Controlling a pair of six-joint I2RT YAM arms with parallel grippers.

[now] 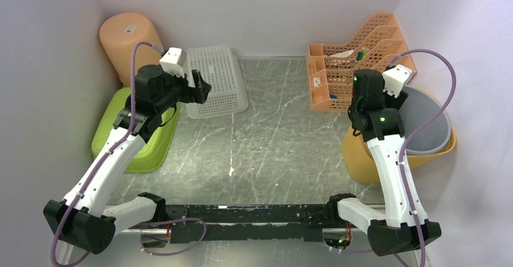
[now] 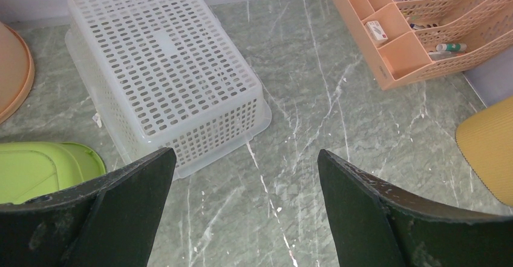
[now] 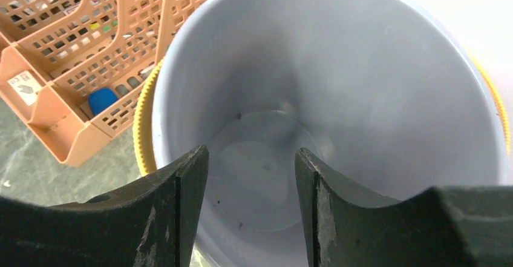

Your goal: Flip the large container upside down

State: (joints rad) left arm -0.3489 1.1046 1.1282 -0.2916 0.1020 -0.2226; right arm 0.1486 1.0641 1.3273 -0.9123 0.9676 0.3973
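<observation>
Plainly, the grey marbled table [image 1: 272, 134] is the largest thing we see. At its back, left of centre, lies the large container, a white perforated basket [image 2: 163, 79], bottom up with its rim on the table. Beside it sit a green tub [image 1: 151, 149] and a peach bin [image 1: 124, 37]. On the right, a grey bucket [image 3: 363, 67] stands upright inside a yellow basket [image 1: 363, 158], next to an orange organiser [image 1: 345, 73]. We find the left gripper [image 2: 245, 158] spread wide just beside the white basket, touching nothing. The right gripper [image 3: 251, 158] hangs parted over the bucket's mouth, holding nothing.
</observation>
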